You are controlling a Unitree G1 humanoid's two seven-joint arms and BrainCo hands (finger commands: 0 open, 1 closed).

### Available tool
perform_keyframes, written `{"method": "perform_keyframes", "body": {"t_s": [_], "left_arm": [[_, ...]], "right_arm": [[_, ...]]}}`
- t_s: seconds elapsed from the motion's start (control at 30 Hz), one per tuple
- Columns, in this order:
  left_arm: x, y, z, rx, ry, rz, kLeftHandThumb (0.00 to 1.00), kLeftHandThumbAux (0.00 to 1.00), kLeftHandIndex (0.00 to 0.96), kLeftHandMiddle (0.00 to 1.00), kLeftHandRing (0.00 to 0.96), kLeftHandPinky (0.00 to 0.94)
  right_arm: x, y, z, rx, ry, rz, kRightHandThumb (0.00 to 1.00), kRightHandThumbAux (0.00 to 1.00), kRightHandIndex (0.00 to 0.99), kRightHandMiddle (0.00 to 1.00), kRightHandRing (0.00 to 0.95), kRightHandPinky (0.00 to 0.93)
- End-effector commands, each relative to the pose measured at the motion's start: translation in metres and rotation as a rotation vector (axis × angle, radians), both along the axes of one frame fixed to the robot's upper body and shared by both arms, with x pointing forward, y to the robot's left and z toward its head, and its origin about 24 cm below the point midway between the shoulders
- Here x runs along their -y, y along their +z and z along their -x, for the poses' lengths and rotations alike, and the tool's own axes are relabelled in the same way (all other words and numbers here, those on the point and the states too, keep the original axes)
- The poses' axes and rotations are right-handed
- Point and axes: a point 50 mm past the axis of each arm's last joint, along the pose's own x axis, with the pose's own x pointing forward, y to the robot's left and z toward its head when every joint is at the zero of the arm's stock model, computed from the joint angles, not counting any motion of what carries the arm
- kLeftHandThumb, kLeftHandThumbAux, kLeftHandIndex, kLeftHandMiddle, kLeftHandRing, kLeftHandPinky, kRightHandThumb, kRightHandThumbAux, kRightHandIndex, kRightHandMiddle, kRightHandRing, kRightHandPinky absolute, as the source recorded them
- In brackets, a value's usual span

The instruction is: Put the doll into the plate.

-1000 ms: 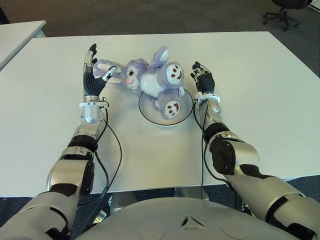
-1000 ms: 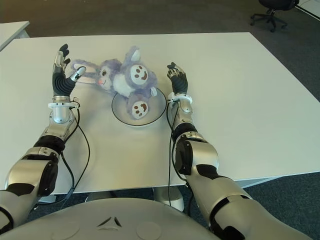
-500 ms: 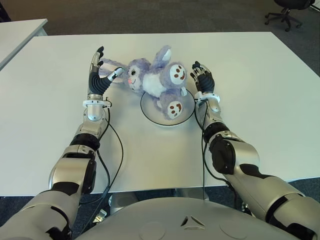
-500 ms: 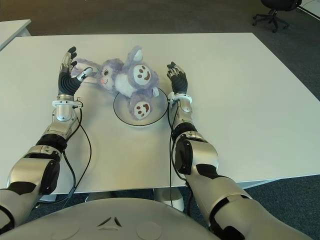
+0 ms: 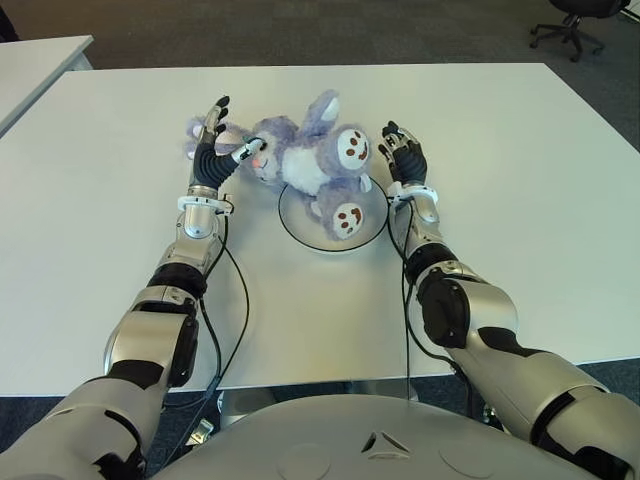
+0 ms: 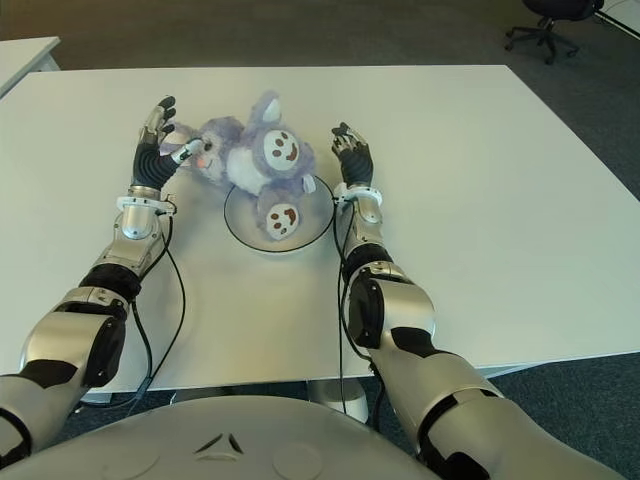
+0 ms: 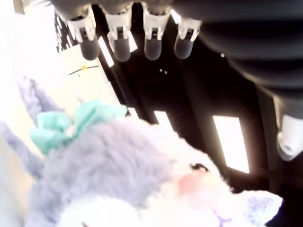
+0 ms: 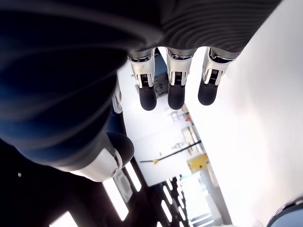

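The white table (image 5: 520,200) fills most of the eye views, with dark carpet beyond its far edge, an office chair (image 5: 572,22) at the far right corner of the room and a second white table (image 5: 35,60) at the far left; on the near middle of the table stands the plate (image 5: 300,222), round and pale with a darker rim. The doll (image 5: 305,158) is a plush rabbit of lilac-grey fur, sprawled on its back across the plate's far-left side; its lower body and one foot lie over the plate, while its head and long ears hang out past the rim onto the table to the left. Its two white foot soles carry brown paw prints and face upward; the face is white with a pink cheek and a small dark eye, and the left wrist view shows a mint-green bow (image 7: 71,125) near its ear. The left hand (image 5: 215,150) stands upright at the doll's head, fingers (image 7: 118,45) spread and straight, thumb tip at the face, grasping nothing; the right hand (image 5: 403,155) stands just right of the plate beside the doll's raised foot, fingers (image 8: 175,92) extended and empty.
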Motion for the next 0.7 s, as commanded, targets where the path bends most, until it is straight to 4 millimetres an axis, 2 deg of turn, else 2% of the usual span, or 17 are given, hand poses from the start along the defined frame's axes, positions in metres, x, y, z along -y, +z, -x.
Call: {"method": "perform_keyframes", "body": {"t_s": [0.03,0.7], "left_arm": [[0.0095,-0.0347,0.0168,-0.135,-0.015,0.041,0.0,0.453,0.0,0.044,0.064,0.026],[0.0178,-0.0366,0.0106,-0.179,-0.035,0.07,0.0,0.419,0.0,0.045,0.053,0.049]], "right_arm": [[-0.0066,-0.0421,0.0228,-0.18,0.011,-0.042,0.688,0.737,0.397,0.102,0.074,0.088],[-0.009,-0.0409,0.0218,-0.181,0.01,-0.05,0.689,0.737,0.397,0.109,0.079,0.085]]}}
